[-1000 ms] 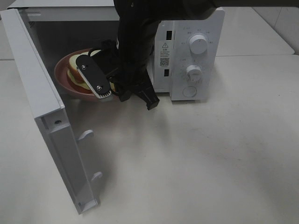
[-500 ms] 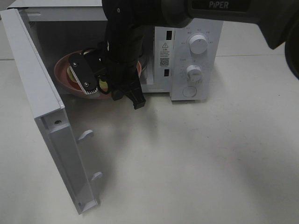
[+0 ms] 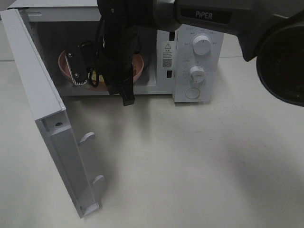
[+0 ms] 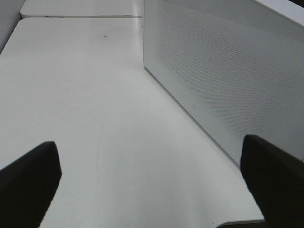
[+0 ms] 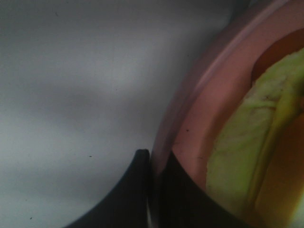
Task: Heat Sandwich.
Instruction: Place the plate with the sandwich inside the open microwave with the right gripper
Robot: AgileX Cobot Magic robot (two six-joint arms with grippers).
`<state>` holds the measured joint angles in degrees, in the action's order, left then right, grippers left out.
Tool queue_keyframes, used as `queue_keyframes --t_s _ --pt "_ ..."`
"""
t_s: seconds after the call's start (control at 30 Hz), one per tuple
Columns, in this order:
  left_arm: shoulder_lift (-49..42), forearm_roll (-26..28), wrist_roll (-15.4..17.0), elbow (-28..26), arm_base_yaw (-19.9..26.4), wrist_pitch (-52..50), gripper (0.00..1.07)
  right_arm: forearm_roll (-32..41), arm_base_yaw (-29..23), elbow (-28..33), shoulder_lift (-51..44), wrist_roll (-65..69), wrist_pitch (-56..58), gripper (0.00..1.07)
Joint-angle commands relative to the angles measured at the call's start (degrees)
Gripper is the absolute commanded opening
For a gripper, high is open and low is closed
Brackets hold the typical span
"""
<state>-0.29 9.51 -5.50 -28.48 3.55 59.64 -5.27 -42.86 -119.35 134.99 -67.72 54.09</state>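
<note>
The white microwave (image 3: 194, 57) stands at the back with its door (image 3: 42, 109) swung wide open to the left. My right gripper (image 3: 88, 76) reaches into the cavity and is shut on the rim of the pink plate (image 3: 137, 66). In the right wrist view its fingertips (image 5: 137, 190) pinch the plate's rim (image 5: 204, 109). The sandwich (image 5: 247, 142) lies on the plate, showing its yellow-green filling. In the high view the arm hides nearly all of the sandwich. My left gripper (image 4: 152, 185) is open and empty, over the table beside the microwave's perforated side wall (image 4: 223, 71).
The microwave's control panel with two knobs (image 3: 202, 46) and a round button is to the right of the cavity. The open door sticks out toward the front left. The white table (image 3: 199, 161) spreads in front.
My right arm has carried the plate with the sandwich from the cavity's mouth deeper into the microwave. The door has not moved.
</note>
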Motion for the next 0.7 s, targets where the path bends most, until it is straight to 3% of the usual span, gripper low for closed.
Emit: queue_keyframes --t_s 0.03,0.4,0.7 --pt "-1.43 -0.11 0.00 0.23 0.29 -0.40 0.97 -0.57 0.34 -1.72 0.34 0.57 -1.03 0.00" --pt "-1.43 -0.11 0.00 0.23 0.29 -0.40 0.97 0.00 1.60 -7.05 3.84 1.95 -1.60 0.01" --pt "-1.43 -0.11 0.00 0.23 0.29 -0.40 0.97 -0.11 2.29 -7.39 4.47 2.75 -2.92 0.01"
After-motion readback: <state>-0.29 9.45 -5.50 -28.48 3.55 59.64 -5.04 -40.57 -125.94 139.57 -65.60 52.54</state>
